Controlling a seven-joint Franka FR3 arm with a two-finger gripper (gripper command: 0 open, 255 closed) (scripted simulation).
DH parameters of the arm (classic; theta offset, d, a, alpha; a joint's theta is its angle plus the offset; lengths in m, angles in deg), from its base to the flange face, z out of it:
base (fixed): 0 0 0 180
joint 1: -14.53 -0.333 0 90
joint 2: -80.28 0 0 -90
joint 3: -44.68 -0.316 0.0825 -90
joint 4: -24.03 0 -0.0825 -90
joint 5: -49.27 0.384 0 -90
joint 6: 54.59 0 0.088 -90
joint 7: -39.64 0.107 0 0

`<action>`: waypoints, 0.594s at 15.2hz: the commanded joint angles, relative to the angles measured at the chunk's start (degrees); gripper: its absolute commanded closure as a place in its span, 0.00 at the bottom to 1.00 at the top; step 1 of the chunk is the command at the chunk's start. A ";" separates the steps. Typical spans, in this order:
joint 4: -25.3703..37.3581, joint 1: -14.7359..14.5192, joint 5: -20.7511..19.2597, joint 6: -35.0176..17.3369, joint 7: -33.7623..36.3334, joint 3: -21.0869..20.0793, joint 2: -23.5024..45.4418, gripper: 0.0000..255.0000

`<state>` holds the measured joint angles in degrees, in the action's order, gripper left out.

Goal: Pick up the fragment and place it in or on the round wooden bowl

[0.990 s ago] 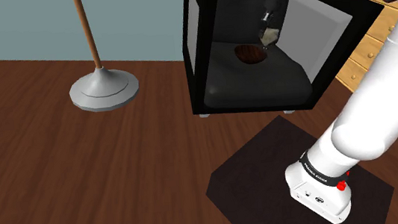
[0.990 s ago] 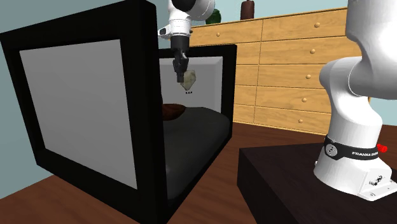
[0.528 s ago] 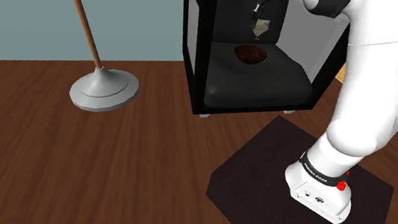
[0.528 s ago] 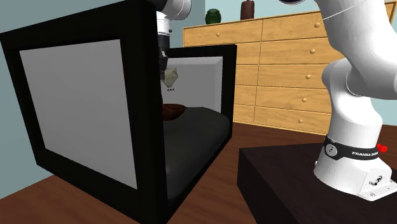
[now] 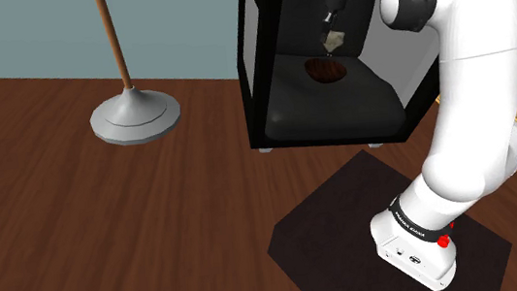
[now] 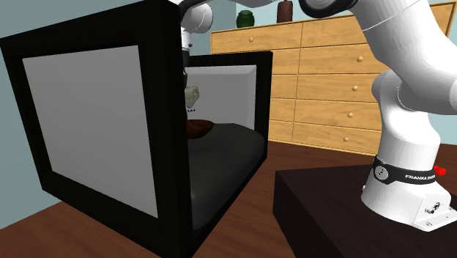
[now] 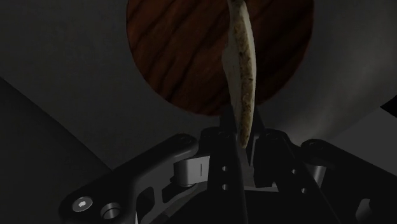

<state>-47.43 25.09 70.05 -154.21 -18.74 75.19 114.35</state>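
Observation:
My black gripper (image 5: pixel 333 31) hangs over the seat of the black armchair, shut on a pale beige fragment (image 5: pixel 335 39). The fragment (image 7: pixel 242 76) is thin and speckled, clasped edge-on between the two fingers (image 7: pixel 224 137). Straight beneath it lies the round wooden bowl (image 7: pixel 184 57), dark reddish brown with a streaked grain. The bowl (image 5: pixel 325 68) rests on the armchair's black seat, with the fragment a short way above it. In the second exterior view the fragment (image 6: pixel 192 95) hangs over the bowl (image 6: pixel 198 128), partly behind the armchair's front frame.
The black armchair (image 5: pixel 331 113) has grey side panels and stands on a dark wood floor. A floor lamp base (image 5: pixel 135 115) sits at the shoulder view's left. A wooden dresser (image 6: pixel 344 80) stands behind. My stand (image 5: pixel 382 230) is a dark box.
The gripper has carried the fragment toward the shoulder view's left and slightly down, from beside the bowl to above it. The arm has swung further over the armchair.

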 commanded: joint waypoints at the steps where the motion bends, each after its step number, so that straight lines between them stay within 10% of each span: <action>1: -1.42 -0.25 0.10 -1.42 -0.23 -0.05 0.04 1.00; 9: -6.27 -0.84 0.88 -6.99 -1.26 -0.49 1.05 1.00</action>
<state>-53.44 24.22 70.72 -160.52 -19.89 74.83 114.97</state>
